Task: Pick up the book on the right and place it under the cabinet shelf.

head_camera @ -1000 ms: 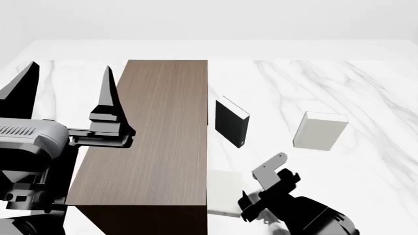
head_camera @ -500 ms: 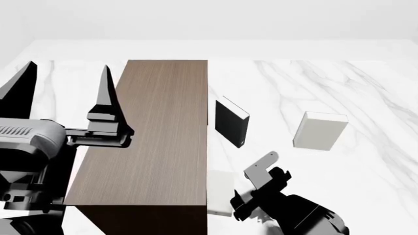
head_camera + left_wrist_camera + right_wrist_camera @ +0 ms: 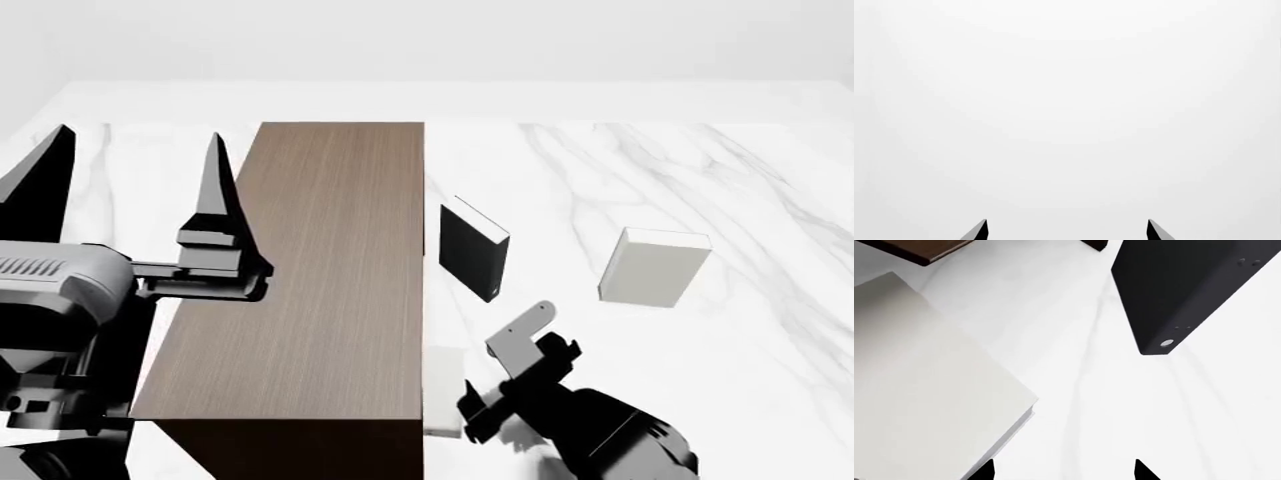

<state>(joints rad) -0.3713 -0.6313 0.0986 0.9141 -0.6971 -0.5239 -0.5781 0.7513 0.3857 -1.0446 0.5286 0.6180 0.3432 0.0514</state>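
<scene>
Right gripper (image 3: 514, 375) down low beside the cabinet, fingers spread with nothing between them.

Its 2 dark tips show apart in the right wrist view, hovering over the marble table (image 3: 747, 330). Just off them lies the book (image 3: 921, 390), flat and pale, sitting tight against the cabinet shelf (image 3: 314, 270) at its near right corner, partly tucked at the edge. Farther along the cabinet's right side stands the black book (image 3: 474, 250), upright, just beside it. Right of that, well apart from the cabinet, stands the thick pale book (image 3: 654, 267). Left gripper (image 3: 134, 160) is raised over the cabinet's left side, 2 fingers wide apart, holding nothing.
</scene>
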